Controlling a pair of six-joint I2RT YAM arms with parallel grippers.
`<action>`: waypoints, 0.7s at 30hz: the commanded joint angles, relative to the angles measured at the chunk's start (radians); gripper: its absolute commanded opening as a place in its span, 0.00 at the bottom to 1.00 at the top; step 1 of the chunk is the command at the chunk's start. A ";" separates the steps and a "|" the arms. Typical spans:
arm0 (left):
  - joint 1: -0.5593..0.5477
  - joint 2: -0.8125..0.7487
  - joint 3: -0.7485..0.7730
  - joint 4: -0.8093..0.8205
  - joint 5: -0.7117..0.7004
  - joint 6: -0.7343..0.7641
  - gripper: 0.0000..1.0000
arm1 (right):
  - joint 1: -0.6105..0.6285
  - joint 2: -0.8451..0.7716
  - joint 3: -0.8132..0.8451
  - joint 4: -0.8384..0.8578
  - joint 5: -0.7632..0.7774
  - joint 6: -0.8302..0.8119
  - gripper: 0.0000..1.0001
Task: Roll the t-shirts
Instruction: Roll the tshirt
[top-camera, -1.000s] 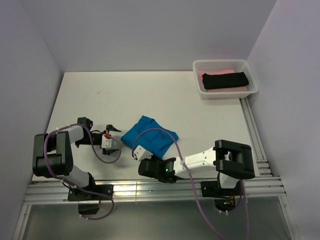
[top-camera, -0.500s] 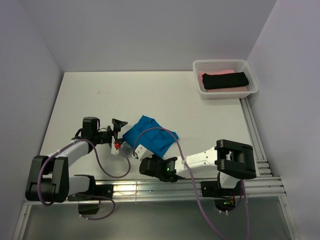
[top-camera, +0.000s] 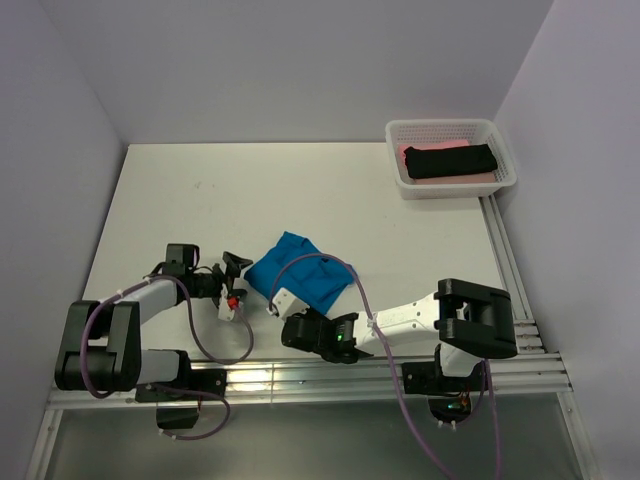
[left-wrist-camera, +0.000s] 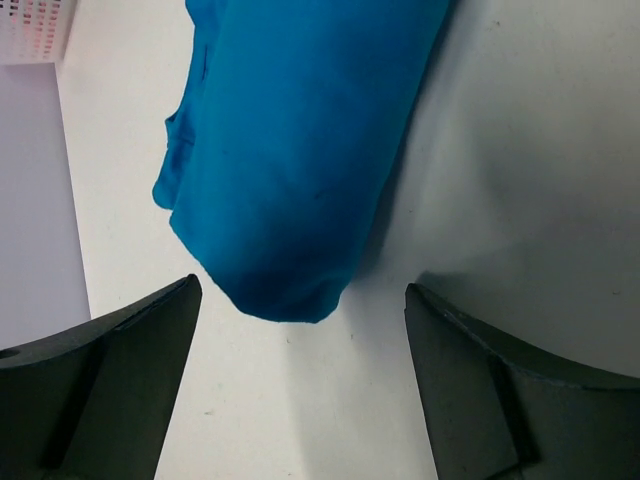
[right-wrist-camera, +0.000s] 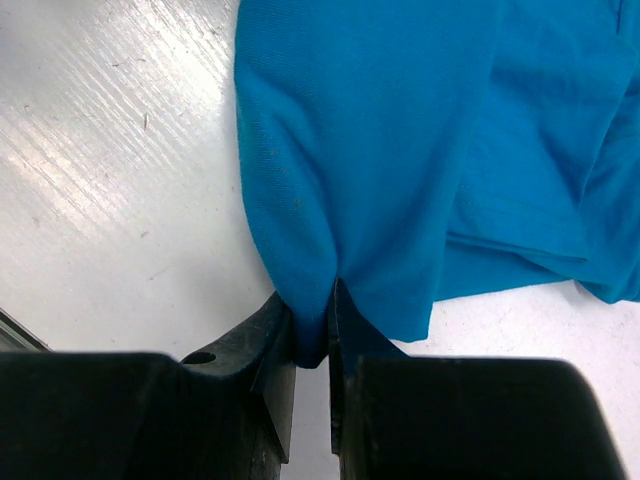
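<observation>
Anchoring the blue t-shirt (top-camera: 300, 272) for rolling, its edge is pinched by the right gripper (right-wrist-camera: 312, 335) — the left gripper (left-wrist-camera: 300, 292) is spread open.

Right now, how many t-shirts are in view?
3: the blue t-shirt on the table; the black t-shirt in the basket, lying on the pink t-shirt. More could be hidden underneath.

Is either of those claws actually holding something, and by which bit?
The right gripper pinches the blue t-shirt by a fold at its near edge. The left gripper is open, holding nothing.
</observation>
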 joint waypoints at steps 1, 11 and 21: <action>0.005 0.021 0.016 -0.106 -0.020 0.307 0.89 | -0.005 -0.040 -0.015 -0.003 -0.018 0.015 0.00; -0.010 0.027 -0.036 0.017 0.011 0.315 0.84 | -0.012 -0.029 -0.009 -0.002 -0.031 0.014 0.00; -0.030 0.067 -0.019 0.041 0.028 0.347 0.61 | -0.013 -0.010 0.007 -0.008 -0.043 0.009 0.00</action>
